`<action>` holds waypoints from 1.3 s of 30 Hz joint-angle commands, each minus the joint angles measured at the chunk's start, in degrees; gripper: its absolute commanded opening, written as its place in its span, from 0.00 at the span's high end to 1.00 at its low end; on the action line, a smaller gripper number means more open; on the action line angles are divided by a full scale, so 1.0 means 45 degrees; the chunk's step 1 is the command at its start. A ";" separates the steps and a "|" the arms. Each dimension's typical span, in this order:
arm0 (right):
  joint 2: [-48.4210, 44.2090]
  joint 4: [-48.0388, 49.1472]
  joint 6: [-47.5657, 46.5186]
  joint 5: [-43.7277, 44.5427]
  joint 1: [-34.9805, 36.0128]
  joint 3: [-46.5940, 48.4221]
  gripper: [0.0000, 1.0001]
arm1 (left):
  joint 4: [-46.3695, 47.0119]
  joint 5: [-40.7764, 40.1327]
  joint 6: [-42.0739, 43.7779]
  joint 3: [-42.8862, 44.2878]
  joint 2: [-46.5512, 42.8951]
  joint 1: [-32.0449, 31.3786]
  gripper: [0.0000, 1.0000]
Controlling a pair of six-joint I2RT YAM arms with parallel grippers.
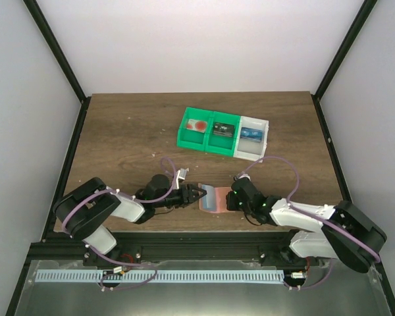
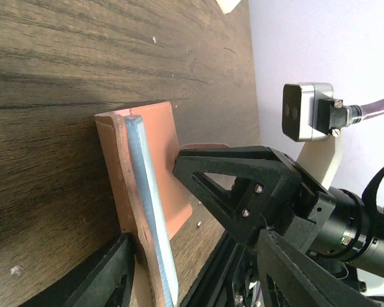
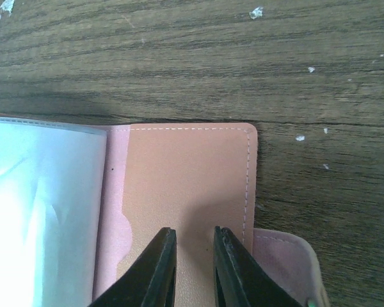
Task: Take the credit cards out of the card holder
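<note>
The card holder [image 1: 216, 199] lies on the wooden counter [image 1: 131, 131] near its front edge, between the two arms; it is open like a booklet, with one salmon-pink cover flat on the wood and another leaf raised on edge; in the left wrist view the light blue edge of the credit cards [image 2: 147, 204] runs along that raised leaf, and in the right wrist view a pale, glossy face fills the holder's left half. The left pincer [image 1: 199, 194] is open, its jaws spread to either side of the raised leaf; one finger [image 2: 112, 278] sits right against the leaf's outer side, the other stands well clear. The right pincer [image 3: 193, 236] has its fingers drawn almost together with only a narrow slit between them; its tips are on the holder's stitched salmon inner panel; I cannot tell whether anything is pinched. Farther back on the counter stand two green bins [image 1: 204, 143] and a white bin [image 1: 250, 155] in a row, holding small red, black and blue items.
</note>
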 commanded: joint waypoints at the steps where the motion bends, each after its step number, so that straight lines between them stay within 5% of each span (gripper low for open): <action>1: 0.0169 -0.0042 0.0157 -0.0278 -0.0085 -0.0154 0.82 | 0.0374 0.0054 0.0274 0.0041 -0.0118 -0.0142 0.46; 10: -0.0331 0.0257 0.0128 -0.0701 -0.0085 -0.0533 0.82 | -0.1414 -0.0607 0.1410 0.0576 -0.0380 -0.0251 0.52; 22: -0.0814 0.0676 -0.0097 -0.1412 -0.0085 -0.0609 0.82 | -0.2531 -0.0807 0.2160 0.1085 -0.0295 -0.0364 0.79; 26: -0.0549 0.0970 -0.0207 -0.1907 -0.0085 -0.0475 0.82 | -0.3455 -0.0971 0.2765 0.1374 -0.0263 -0.0377 0.69; 30: -0.0203 0.1066 -0.0224 -0.1881 -0.0085 -0.0433 0.82 | -0.3740 -0.1002 0.3023 0.1553 -0.0246 -0.0369 0.69; 35: -0.0185 0.1230 -0.0099 -0.1926 -0.0086 -0.0501 0.82 | -0.3741 -0.1111 0.3094 0.1517 -0.0401 -0.0363 0.93; 39: -0.0347 0.0913 -0.0169 -0.2021 -0.0085 -0.0221 0.79 | -0.4264 -0.1285 0.3012 0.1234 -0.0956 -0.0382 1.00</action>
